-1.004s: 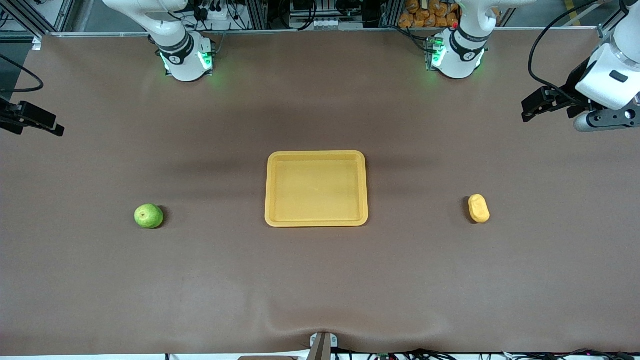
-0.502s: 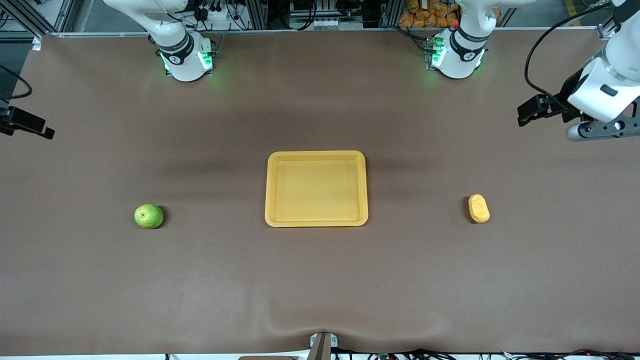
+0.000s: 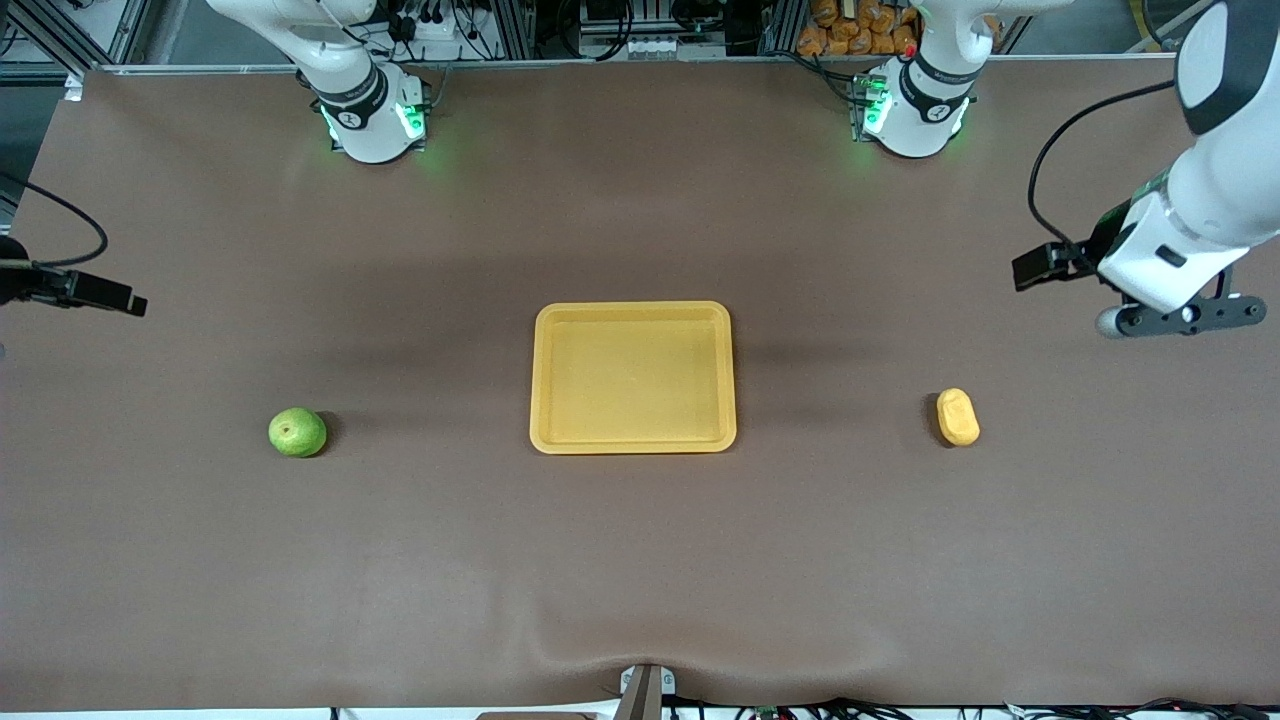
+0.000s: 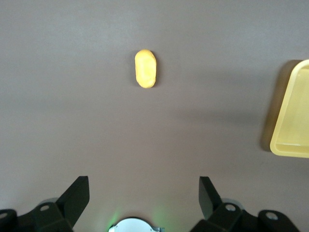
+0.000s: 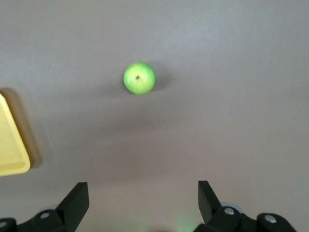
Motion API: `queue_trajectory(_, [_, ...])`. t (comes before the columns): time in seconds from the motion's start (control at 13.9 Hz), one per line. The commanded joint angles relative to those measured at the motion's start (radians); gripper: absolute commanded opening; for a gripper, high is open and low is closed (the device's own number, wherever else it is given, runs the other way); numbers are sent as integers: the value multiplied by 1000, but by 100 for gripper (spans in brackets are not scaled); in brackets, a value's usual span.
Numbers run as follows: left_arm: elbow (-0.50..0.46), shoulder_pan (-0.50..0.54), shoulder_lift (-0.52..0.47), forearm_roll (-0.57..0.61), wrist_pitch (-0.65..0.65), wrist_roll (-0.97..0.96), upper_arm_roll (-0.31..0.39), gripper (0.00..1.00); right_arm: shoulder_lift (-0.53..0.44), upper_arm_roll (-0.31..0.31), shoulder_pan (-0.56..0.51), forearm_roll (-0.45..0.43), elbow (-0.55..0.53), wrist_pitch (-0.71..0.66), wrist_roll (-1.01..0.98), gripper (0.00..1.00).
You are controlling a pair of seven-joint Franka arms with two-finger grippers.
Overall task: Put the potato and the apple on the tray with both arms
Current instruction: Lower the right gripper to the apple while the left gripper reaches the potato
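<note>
1. Potato (image 3: 958,417) lies on the brown table (image 3: 640,560) toward the left arm's end; apple (image 3: 297,432) lies toward the right arm's end, both well apart from the tray (image 3: 633,444) between them.
2. Left gripper (image 4: 144,198) hangs over bare table near the potato, fingers spread wide, holding nothing.
3. Right gripper (image 5: 143,198) hangs over the table edge near the apple, likewise wide apart and holding nothing.
4. Nothing lies between either fruit and the tray.

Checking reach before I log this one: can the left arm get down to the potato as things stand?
Probably yes. The potato lies alone on bare table toward the left arm's end, apart from the tray. The left tool is open above the table with nothing between them.
</note>
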Motion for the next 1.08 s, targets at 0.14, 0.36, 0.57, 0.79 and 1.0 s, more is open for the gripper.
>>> queue_trajectory(0.14, [-75, 3, 16, 26, 114, -15, -2, 100, 67, 13, 32, 2, -1, 107, 12, 100])
queue_trajectory(0.36, [-140, 5, 46, 26, 241, -15, -2, 100, 75, 13, 38, 1, -70, 222, 12, 100])
queue_trajectory(0.57, [-239, 8, 60, 26, 398, -15, 1, 100, 75, 13, 38, 2, -124, 313, 12, 100])
queue_trajectory(0.79, [-258, 14, 111, 59, 470, -15, 0, 100, 74, 13, 52, 1, -208, 414, 12, 100])
queue_trajectory(1.0, [-261, 18, 160, 92, 519, -15, 0, 100, 58, 13, 64, 1, -344, 552, 12, 100])
